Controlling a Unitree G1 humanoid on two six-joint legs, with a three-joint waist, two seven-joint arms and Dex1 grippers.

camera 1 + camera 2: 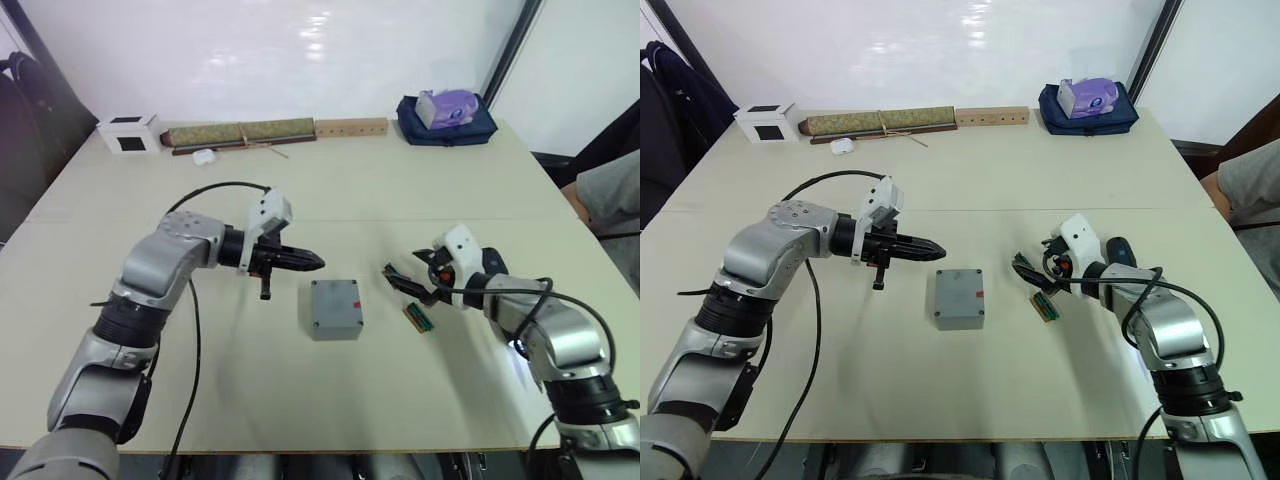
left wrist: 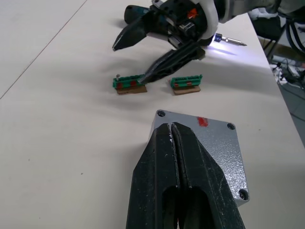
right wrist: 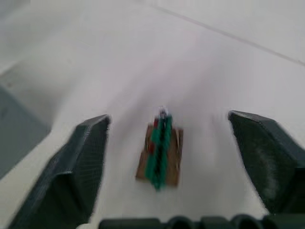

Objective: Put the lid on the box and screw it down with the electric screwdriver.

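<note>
Step in hand: the lid [image 1: 335, 301] already lies on the box [image 1: 335, 325] near the middle of the bench [image 1: 300, 400], its small red mark toward the right edge. The robot seems to be fetching a screw, judging by the right gripper [image 1: 411, 281], which is just above the green-brown strips [image 1: 419, 317].
Right fingers: spread wide, one on each side of a strip [image 3: 159, 150] in the right wrist view; nothing is between them yet.
Left fingers: pressed together and empty; the left gripper [image 1: 308, 262] hovers just beside the box, on its far-left side.
Electric screwdriver: it lies on the bench behind the right gripper, toward the right edge; the left wrist view shows its metal bit [image 2: 233, 42] with the white light on.
Lid fit: the corner holes [image 2: 161, 113] look lined up with the box, but whether any screw is in them is too small to tell.
How to do it well: the right fingers should come down straight over the small screw at the strip's end and close slowly, because the screw is thin and the strip may slide on the smooth bench.
Care: the two strips [image 2: 159, 83] lie near each other, so the fingers should take only the screw and leave both strips on the bench.
Left arm's part: probably it should press the lid lightly, so that it does not shift when driving begins.
</note>
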